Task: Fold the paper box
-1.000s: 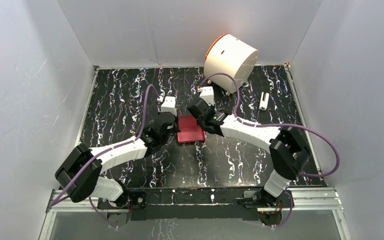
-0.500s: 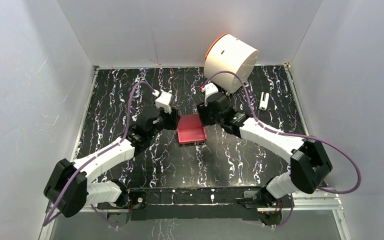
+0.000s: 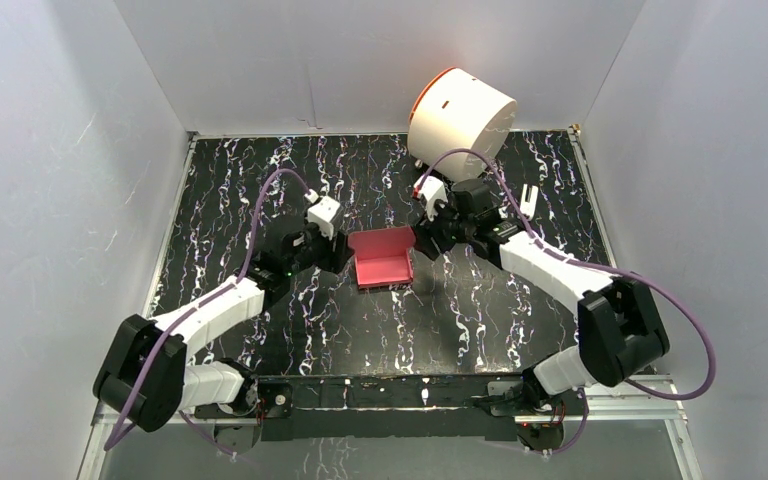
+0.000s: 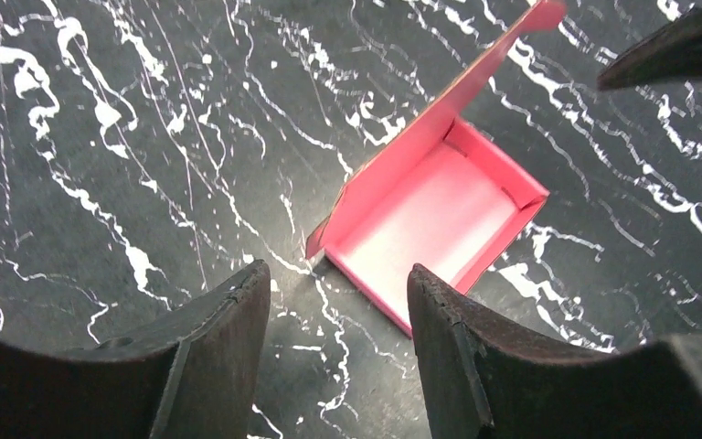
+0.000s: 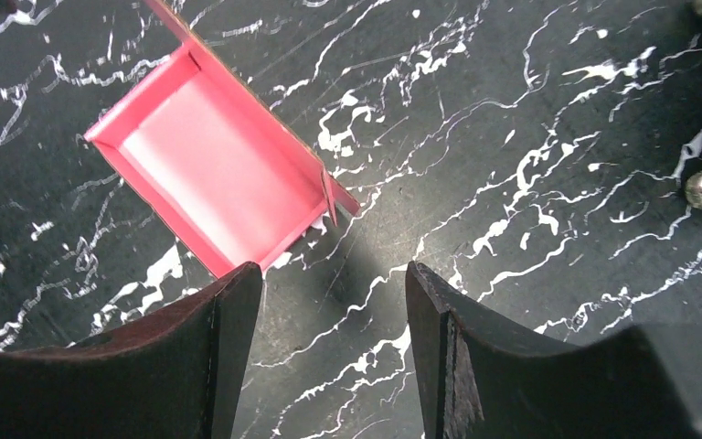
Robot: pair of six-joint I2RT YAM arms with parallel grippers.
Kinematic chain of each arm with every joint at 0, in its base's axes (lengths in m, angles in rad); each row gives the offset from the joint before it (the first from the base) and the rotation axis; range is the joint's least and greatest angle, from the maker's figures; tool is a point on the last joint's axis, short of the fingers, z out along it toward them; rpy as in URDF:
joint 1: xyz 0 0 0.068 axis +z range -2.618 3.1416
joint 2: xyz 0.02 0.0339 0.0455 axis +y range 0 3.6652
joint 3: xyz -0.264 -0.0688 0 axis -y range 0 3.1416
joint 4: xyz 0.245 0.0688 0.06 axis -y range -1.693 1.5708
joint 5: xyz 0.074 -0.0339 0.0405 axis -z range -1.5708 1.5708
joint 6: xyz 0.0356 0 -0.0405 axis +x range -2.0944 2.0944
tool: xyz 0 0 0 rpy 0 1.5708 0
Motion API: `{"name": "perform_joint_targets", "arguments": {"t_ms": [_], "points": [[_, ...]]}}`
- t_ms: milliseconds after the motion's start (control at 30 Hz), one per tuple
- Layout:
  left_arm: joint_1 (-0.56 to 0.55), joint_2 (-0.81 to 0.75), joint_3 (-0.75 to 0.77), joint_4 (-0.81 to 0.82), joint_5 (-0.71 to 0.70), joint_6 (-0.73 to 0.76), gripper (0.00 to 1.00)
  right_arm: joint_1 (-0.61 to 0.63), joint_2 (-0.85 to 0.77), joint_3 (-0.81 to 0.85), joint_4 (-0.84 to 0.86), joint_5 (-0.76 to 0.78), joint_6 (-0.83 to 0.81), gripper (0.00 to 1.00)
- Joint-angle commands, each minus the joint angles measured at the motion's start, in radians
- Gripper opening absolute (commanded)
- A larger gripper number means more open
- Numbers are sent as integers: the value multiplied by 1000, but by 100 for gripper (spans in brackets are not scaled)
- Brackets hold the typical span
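Box: the paper box [image 3: 382,262] lies near the middle of the counter, a little toward the far edge. Its tray is open with the pale inside up, and the lid [image 3: 380,240] stands tilted on the far-edge side.
Left gripper: my left gripper [image 3: 338,252] is just beside the box on its left-edge side, not touching. The jaws are spread wide and hold nothing.
Right gripper: my right gripper [image 3: 422,242] is just beside the box's right-edge side and apart from it. The jaws are wide and empty.
Step, as I judge it: bring the lid down over the tray.
Doing it well: brace one tray wall low with one gripper and press the lid's free edge toward the near edge with the other. Go slowly, since thin card buckles.
Risk: the light box may skid on the slick counter.
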Motion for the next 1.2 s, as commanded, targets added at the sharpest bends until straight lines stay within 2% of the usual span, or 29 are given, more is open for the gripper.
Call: {"name": "perform_joint_targets", "arguments": {"t_ms": [0,300,633,900,1167], "points": [[43,12,-47,89,113,42,55,-53,48,-27,150,-191,-123,67],[157,123,-17,129,304,63,51,-78,158,-5,203,-288,-195,60],[172,245,70,91,421,110,43,-79,264,63,187,-337,-209,44],[174,280,104,70,456,139,33,-78,275,88,158,-346,-227,32],[174,312,138,36,468,145,14,-78,292,106,136,-360,-222,19]]}}
